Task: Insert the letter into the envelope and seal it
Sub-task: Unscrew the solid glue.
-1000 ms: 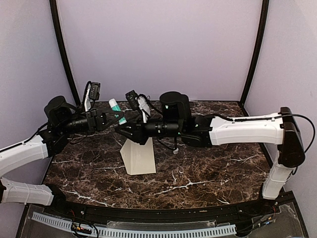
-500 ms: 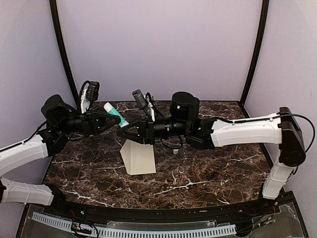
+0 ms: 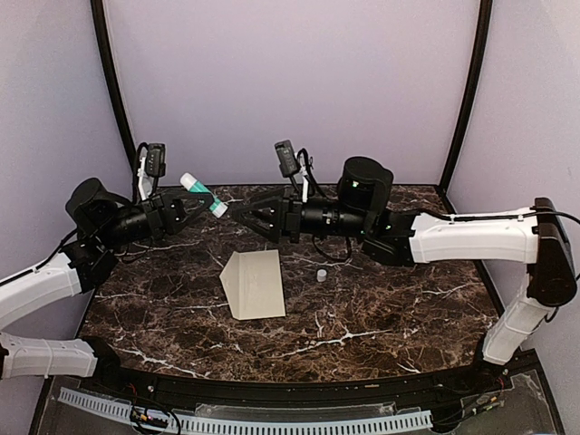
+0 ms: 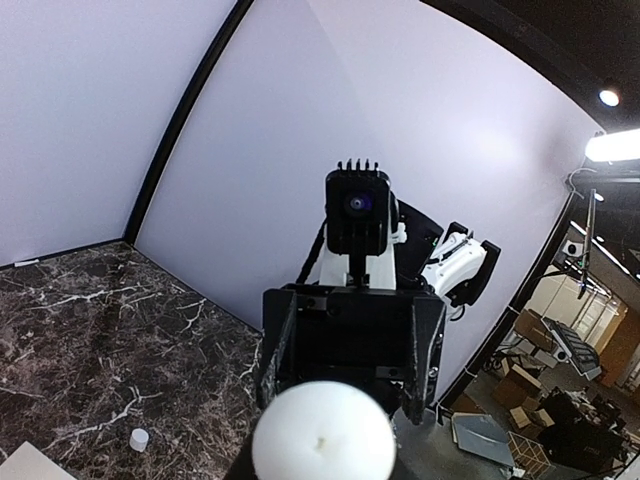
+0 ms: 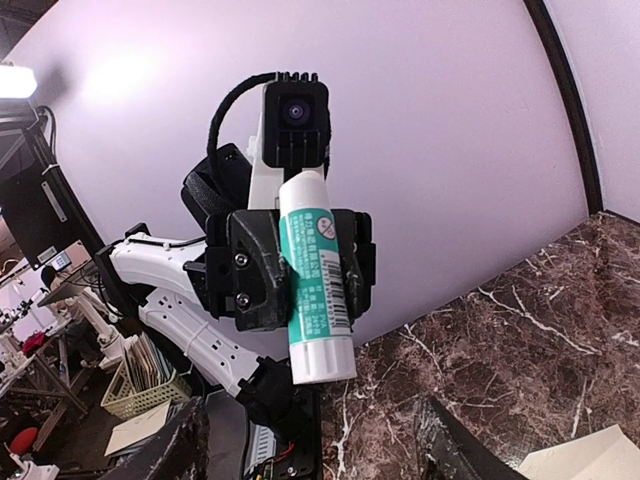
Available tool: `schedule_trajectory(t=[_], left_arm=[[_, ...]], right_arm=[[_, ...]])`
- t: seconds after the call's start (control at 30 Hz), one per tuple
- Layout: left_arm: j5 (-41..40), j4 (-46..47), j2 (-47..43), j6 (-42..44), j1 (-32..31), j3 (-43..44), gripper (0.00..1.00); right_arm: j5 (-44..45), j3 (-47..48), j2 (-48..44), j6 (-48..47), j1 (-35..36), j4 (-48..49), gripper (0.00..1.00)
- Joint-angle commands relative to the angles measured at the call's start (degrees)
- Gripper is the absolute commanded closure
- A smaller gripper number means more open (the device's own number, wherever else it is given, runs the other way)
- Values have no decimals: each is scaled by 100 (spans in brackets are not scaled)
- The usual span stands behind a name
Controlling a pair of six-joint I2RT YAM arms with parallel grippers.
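The envelope (image 3: 255, 285) lies flat on the dark marble table (image 3: 381, 322). It is nearer the arm bases than either pincer and sits below the tips of the right pincer (image 3: 245, 214), well apart from them, since both pincers hang in the air. Whether the letter is inside it I cannot tell. A small white cap (image 3: 320, 273) stands on the table just right of the envelope, under the right arm's wrist.

Further back, the right pincer has its fingers spread wide with nothing between them. In its own wrist view the two dark fingertips (image 5: 181, 442) sit far out at the bottom corners. A corner of the envelope (image 5: 585, 456) shows low on the right in that view.

Facing it tip to tip, the left pincer (image 3: 196, 207) is clamped around a glue stick (image 3: 201, 193) (white with a teal label). The stick is tilted, its lower end towards the right pincer and just beside those open tips, seemingly with a thin gap between. From the left wrist the stick's round white end (image 4: 322, 432) fills the bottom of the view, with the cap (image 4: 139, 438) on the marble low to the left.

Behind both stands the pale lilac wall (image 3: 299, 82).
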Motion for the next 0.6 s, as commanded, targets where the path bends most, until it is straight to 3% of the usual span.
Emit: schedule_trajectory(t=[0.0, 0.2, 0.57], left_arm=[[34, 321, 47, -150, 33, -37, 100], [264, 385, 106, -178, 33, -8, 100], [454, 398, 228, -176, 33, 19, 100]], right_arm=[[105, 253, 163, -52, 111, 113, 33], [28, 655, 441, -96, 158, -128, 35], [-64, 917, 694, -6, 172, -87, 58]])
